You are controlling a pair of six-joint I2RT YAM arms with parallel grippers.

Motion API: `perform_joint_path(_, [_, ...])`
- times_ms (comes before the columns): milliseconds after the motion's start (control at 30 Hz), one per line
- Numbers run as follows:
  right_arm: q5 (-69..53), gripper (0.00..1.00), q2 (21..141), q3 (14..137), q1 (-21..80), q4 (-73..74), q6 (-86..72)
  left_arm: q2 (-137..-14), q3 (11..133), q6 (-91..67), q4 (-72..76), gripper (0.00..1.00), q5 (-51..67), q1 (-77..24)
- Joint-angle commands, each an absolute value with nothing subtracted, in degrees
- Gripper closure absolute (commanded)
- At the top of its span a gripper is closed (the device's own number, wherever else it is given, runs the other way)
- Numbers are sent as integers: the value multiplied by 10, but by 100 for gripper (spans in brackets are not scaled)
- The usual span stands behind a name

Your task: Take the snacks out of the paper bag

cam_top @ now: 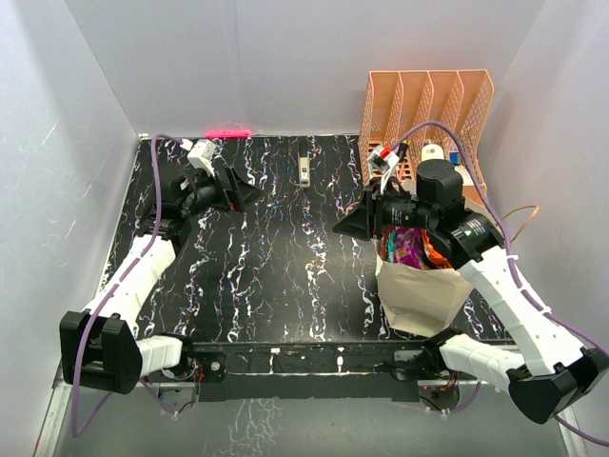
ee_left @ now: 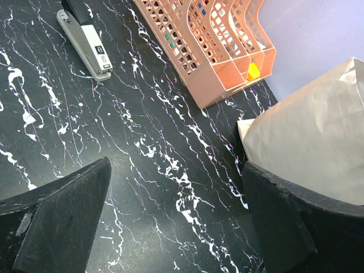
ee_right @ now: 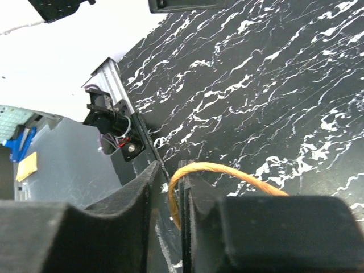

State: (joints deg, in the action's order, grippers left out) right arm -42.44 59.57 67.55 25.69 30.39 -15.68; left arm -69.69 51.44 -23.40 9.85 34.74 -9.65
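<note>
The right gripper (ee_right: 175, 199) has its jaws nearly together, pinching the orange-brown cord handle (ee_right: 227, 170) of the paper bag (cam_top: 423, 295); the bag stands upright at the near right of the table (cam_top: 285, 276), mouth open; purple and orange snacks (cam_top: 411, 246) lie inside; the left gripper (ee_left: 176, 210) has jaws spread wide, empty, above the table's far left, well apart from the bag; a peach file organiser (cam_top: 428, 95) stands behind the bag; a stapler (ee_left: 85, 40) lies near it.

Arms are twins: left arm (cam_top: 133, 276) and right arm (cam_top: 519, 305) have white link shells, chunky black joint housings and black elbow blocks. A purple cable (cam_top: 157, 162) runs along each. The left gripper (ee_left: 176, 165) has matte black wedge fingers (ee_left: 62, 227), edges scuffed grey. There's a small white block (cam_top: 201, 152) at the left wrist.
</note>
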Motion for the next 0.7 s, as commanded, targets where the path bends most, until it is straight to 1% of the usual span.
perform_joint_path(0, [-381, 64, 581, 721, 263, 326, -170, -693, 512, -229, 107, 2, 349, -97])
perform_joint_path(100, [-312, 45, 554, 742, 263, 389, -158, -691, 512, -227, 104, 2, 345, -98])
perform_joint_path(133, [-291, 37, 543, 747, 264, 410, -154, -690, 512, -227, 103, 2, 344, -98])
perform_joint_path(200, [-242, 27, 517, 755, 263, 450, -149, -689, 513, -227, 101, 2, 342, -98])
perform_joint_path(300, [-175, 15, 479, 766, 263, 510, -135, -687, 514, -229, 100, 2, 342, -98])
perform_joint_path(467, [-47, 5, 425, 804, 263, 592, -129, -688, 512, -232, 100, 2, 338, -99])
perform_joint_path(567, [78, 4, 402, 856, 264, 638, -142, -692, 514, -235, 98, 2, 340, -99])
perform_joint_path(667, [209, 3, 369, 889, 264, 637, -157, -691, 513, -238, 101, 2, 341, -99])
